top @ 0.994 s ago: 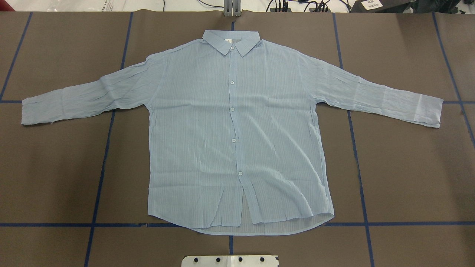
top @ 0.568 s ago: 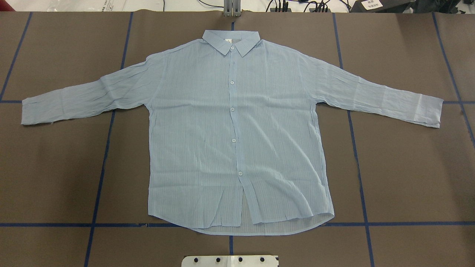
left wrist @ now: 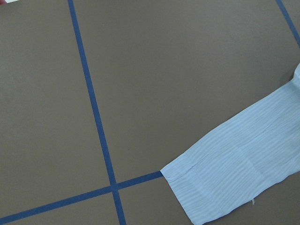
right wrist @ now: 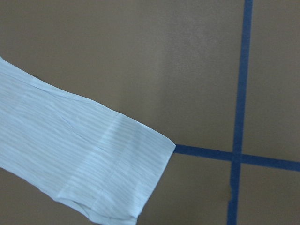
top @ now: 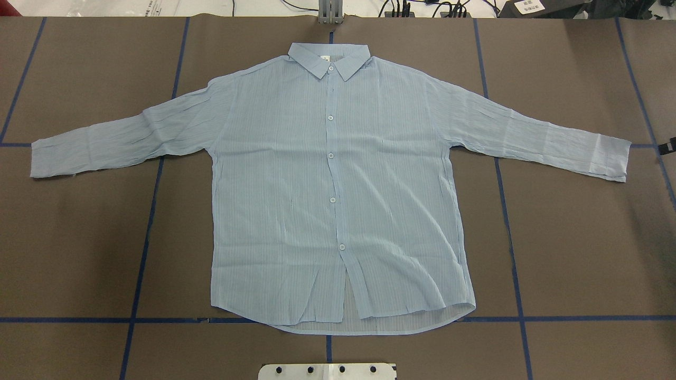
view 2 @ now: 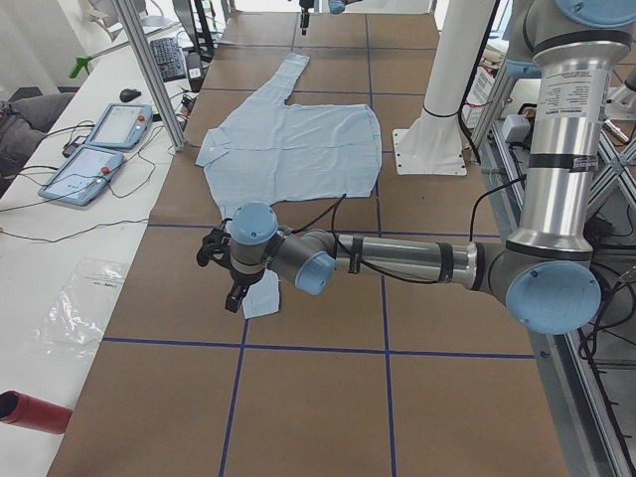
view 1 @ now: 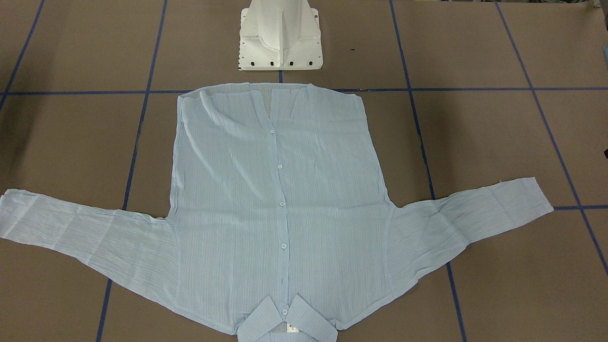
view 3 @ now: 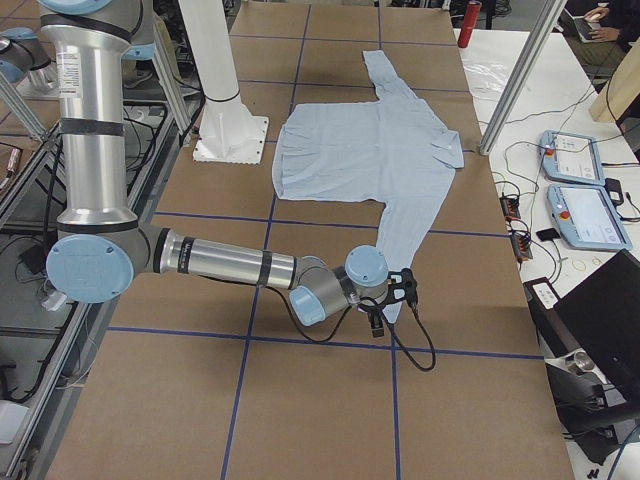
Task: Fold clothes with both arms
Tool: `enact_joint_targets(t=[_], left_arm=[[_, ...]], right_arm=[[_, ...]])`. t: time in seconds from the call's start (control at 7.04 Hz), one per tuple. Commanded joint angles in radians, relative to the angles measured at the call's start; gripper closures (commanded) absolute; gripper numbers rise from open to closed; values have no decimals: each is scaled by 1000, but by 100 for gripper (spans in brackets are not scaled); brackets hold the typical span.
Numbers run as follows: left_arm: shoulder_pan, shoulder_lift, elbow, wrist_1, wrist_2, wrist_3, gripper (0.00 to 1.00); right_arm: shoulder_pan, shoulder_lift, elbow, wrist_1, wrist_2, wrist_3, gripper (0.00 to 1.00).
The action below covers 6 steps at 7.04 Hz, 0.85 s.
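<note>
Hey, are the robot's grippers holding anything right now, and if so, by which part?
Nothing looks held. The shirt lies flat on the table, untouched; the left gripper and right gripper hover by its sleeve ends.

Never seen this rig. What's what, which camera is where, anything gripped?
Two jointed robot arms reach over a brown table marked with blue tape. A light blue shirt lies flat on it, front up, sleeves spread, collar away from the robot. One camera looks down from behind the robot, one faces it across the table, two look along the table from its ends, and one rides on each wrist. The end views show the left arm and right arm stretched low, with the left pincer and right pincer above the sleeve ends. The wrist views show the left cuff and right cuff lying flat, so nothing seems gripped. Whether the pincers are open, I cannot tell.
</note>
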Motion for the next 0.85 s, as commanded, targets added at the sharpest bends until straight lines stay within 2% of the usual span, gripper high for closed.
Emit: enact_joint_targets(t=[0.0, 0.28, 0.71], left_arm=[[1, -2, -1, -1, 0, -1, 0], [1, -10, -1, 1, 0, 1, 0], [1, -16, 1, 2, 0, 1, 0]], right_arm=[[-137, 15, -20, 105, -103, 228, 0], [-159, 14, -35, 99, -108, 226, 0], [-166, 17, -72, 87, -97, 219, 8]])
